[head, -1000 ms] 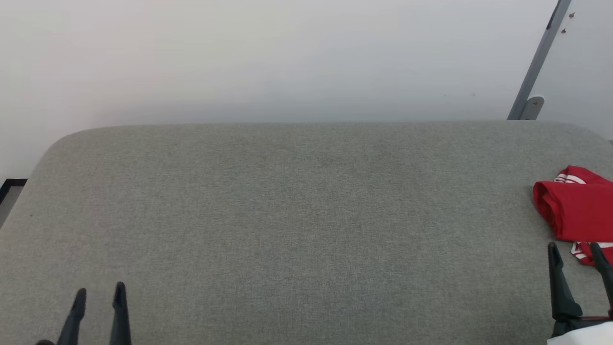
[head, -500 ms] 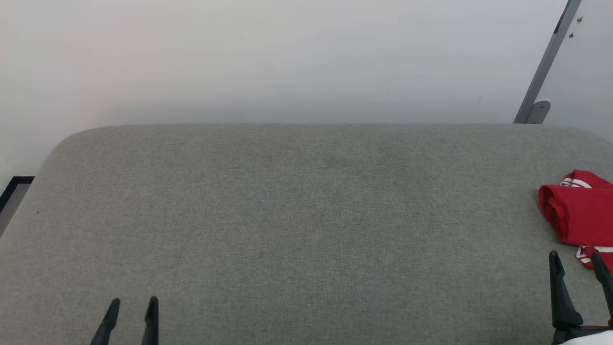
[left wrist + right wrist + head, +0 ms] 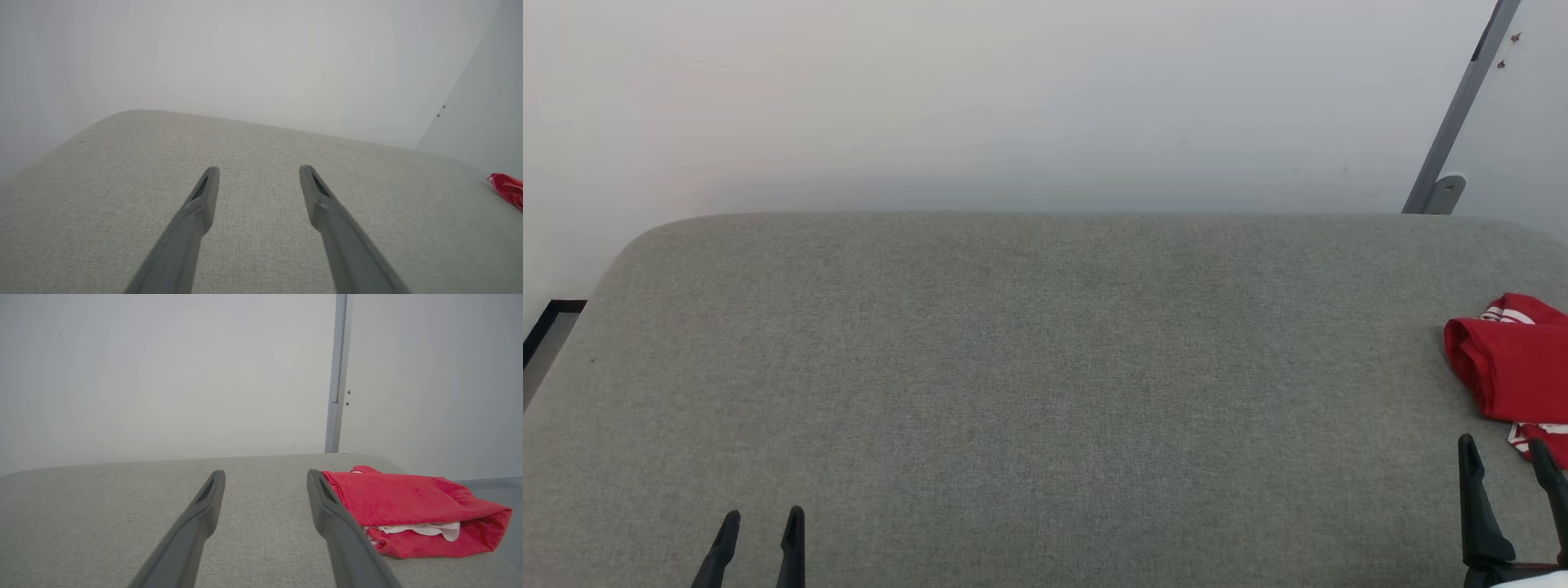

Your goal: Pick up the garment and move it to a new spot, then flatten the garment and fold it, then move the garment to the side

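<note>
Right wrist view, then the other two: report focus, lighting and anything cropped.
Right wrist view: the right gripper looks soft near the lens, the shirt crisp, the light flat. Head view: even light, no glare, the shirt cut by the right edge. Left wrist view: pale and washed out, the left gripper soft, the shirt a red sliver at the right edge.

There's my left tool and my right tool: each has two long dark fingers, tapering to narrow tips, slotted inside. White casing backs the right.
</note>
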{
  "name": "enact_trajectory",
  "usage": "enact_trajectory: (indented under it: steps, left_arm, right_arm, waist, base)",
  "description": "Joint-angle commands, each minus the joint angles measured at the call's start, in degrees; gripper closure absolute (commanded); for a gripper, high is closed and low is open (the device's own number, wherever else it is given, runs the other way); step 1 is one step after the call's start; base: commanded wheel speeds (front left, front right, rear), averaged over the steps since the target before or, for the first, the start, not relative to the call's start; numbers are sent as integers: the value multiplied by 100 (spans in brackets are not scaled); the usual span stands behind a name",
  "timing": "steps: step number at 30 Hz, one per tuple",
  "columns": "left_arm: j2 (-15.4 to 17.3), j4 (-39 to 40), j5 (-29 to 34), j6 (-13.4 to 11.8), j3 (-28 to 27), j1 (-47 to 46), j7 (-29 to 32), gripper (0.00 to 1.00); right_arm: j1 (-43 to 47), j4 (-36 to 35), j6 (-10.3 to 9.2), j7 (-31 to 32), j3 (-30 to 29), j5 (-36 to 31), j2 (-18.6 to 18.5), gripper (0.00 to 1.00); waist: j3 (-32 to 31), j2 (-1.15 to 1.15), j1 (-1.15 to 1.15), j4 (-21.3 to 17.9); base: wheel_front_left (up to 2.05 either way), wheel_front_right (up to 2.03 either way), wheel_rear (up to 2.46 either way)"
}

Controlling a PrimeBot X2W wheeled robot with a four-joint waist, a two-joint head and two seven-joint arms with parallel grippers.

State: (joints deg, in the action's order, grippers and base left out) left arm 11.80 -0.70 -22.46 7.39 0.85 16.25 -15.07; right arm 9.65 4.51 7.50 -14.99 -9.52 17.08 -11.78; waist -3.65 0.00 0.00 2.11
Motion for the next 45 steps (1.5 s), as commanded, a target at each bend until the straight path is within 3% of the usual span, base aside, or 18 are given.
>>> enact_trajectory:
  steps: [1,30,31,35,45]
  left_arm:
    - [-12,-9,-54,12,19,-35,-11,0]
    - [5,-98,-160,12,61,-207,-11,0]
    - [-12,-95,-164,0,77,-167,0,100]
    - [-109,-272,-214,-2,113,-129,13,100]
    - [-181,-409,-1181,-5,37,-419,273,100]
  right_arm:
    - [49,-16,-2,-25,-15,27,20,0]
    - [108,-4,-2,-25,-28,9,89,0]
    - [55,1,0,0,-12,25,72,100]
    - [62,183,0,27,15,74,166,100]
    - [-176,289,0,328,43,1091,262,100]
  waist:
    - [1,0,0,3]
    - [25,0,0,59]
    - [26,0,0,60]
    - [27,0,0,63]
    - [55,0,0,41]
  base:
    - [0,0,0]
    - [0,0,0]
    - [0,0,0]
    - [0,0,0]
    - [0,0,0]
